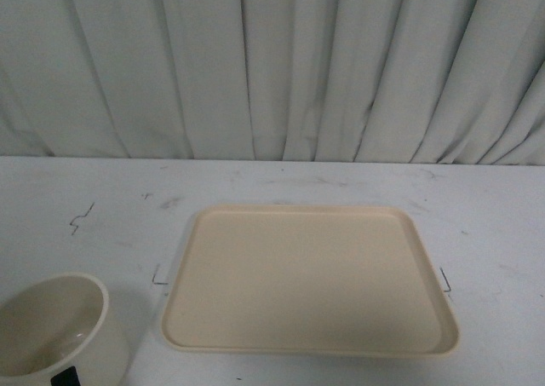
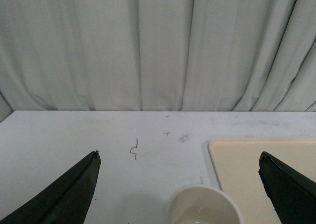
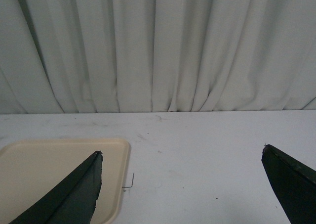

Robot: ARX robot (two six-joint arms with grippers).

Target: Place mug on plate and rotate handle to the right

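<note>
Count first: one mug (image 1: 55,331), one plate (image 1: 306,275), two claws, each seen only from its own wrist camera.

Nearest of all, at the near left of the table (image 1: 494,233), the white mug stands upright with its mouth up. It is on the bare tabletop, not on the plate. A black patch (image 1: 65,377) shows low on its near side, cut off by the edge of the view, so it cannot be told whether that is the handle.

In the left wrist view, the left gripper (image 2: 178,156) is spread wide and holds nothing. The mug's rim (image 2: 205,206) sits low between its two black fingers (image 2: 74,189), touching neither. The plate's corner (image 2: 213,146) lies just beyond the mug.

Just right of the mug and a little farther off lies the beige plate, flat, with nothing on it. There is a gap of table between the two. Two small bracket marks (image 1: 157,275) flank the plate, one on each side.

Over on the right, the right gripper (image 3: 181,151) also has its jaws fully parted, gripping nothing, with tabletop and a strip of the plate showing between them. The plate's right-hand end (image 3: 49,164) runs behind one finger (image 3: 79,189).

Farther back on the left, a dark squiggle (image 1: 81,218) marks the table. At the far edge hangs a pale pleated curtain (image 1: 272,62).
</note>
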